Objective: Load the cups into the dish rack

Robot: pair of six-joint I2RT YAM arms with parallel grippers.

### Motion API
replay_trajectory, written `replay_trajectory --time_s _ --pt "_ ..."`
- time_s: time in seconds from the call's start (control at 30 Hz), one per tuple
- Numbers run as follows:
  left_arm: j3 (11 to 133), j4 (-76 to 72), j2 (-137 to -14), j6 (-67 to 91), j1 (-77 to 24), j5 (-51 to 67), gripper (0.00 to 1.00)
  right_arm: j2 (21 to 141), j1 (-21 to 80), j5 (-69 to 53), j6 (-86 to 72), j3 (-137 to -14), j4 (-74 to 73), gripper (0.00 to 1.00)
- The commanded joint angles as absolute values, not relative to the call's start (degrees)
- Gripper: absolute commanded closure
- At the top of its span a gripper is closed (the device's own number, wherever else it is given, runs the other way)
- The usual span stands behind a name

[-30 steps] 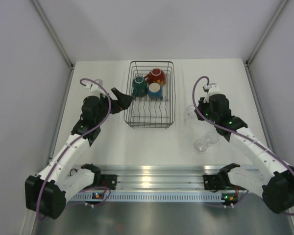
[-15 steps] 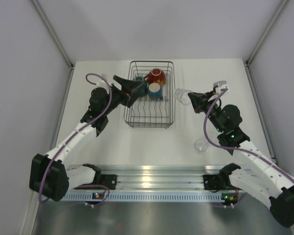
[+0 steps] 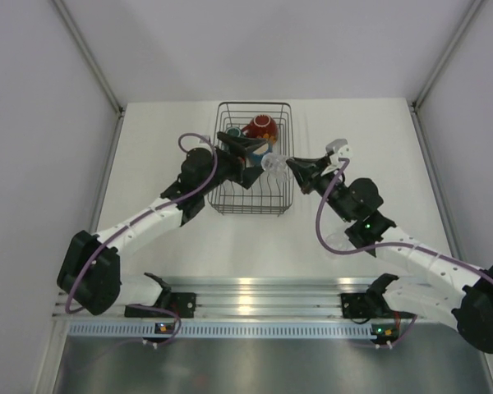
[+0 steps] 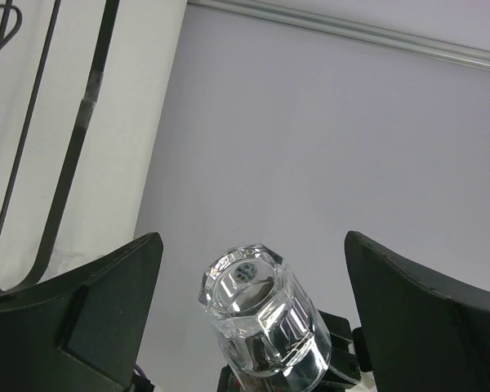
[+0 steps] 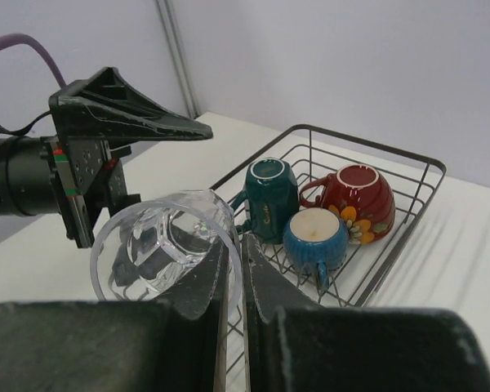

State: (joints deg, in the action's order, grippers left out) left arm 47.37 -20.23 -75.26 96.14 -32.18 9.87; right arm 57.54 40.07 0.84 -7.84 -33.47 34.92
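Just beside glass (image 4: 265,318), left pincer (image 4: 251,239)

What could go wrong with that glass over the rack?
The right gripper pinches the clear glass only by its rim, so it might slip and drop onto the dish rack. The open left gripper hangs close; fingers could clash. A second glass sits beside the right arm and could be knocked.

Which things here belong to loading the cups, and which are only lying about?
Job: dark wire dish rack; teal ceramic mug; red patterned cup; small dark-blue cup; clear faceted glass in right tool; clear glass on table.
Lying about: silver metal rail; purple cables.
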Motion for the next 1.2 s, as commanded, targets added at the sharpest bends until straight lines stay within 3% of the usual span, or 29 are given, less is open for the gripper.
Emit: replay_trajectory --time_s 0.0,0.27,0.43,0.47,0.5,0.6,0.83,0.9,1.03,1.17 --pt "51.06 -23.03 -76.11 100.28 -34.01 8.00 0.02 58.79 41.40 1.41 -6.15 -37.35 41.48 1.00" --pt "52.12 -23.12 -76.73 101.95 -37.79 5.98 0.03 61.61 42.45 1.05 -5.97 -36.92 44.56 1.00" --pt "50.28 -24.43 -74.89 102.74 -38.32 4.05 0.17 62.05 42.71 1.23 -5.71 -36.21 45.35 1.00" --pt "50.19 -24.52 -74.53 102.66 -38.32 3.78 0.23 62.05 42.71 1.23 -5.80 -36.12 45.44 1.00" --pt "49.92 -24.52 -74.27 102.57 -38.32 3.52 0.55 62.14 42.80 1.23 -5.80 -35.95 45.53 1.00" --pt "49.04 -24.52 -73.04 102.74 -38.32 2.03 1.00 61.79 42.80 1.32 -5.80 -35.68 45.44 1.00" --pt "48.25 -24.52 -72.25 101.44 -38.32 0.53 1.00 61.17 42.71 1.76 -5.36 -35.59 44.21 1.00" --pt "48.69 -24.70 -72.33 99.94 -38.32 -0.69 1.00 61.35 42.71 1.76 -5.36 -35.94 43.51 0.96" --pt "50.97 -24.61 -72.77 93.10 -37.71 -2.02 1.00 61.61 42.71 2.20 -5.54 -36.12 42.10 0.65" --pt "51.51 -25.91 -71.72 85.88 -36.30 -4.21 1.00 61.52 42.71 2.90 -5.10 -35.95 41.22 0.57"
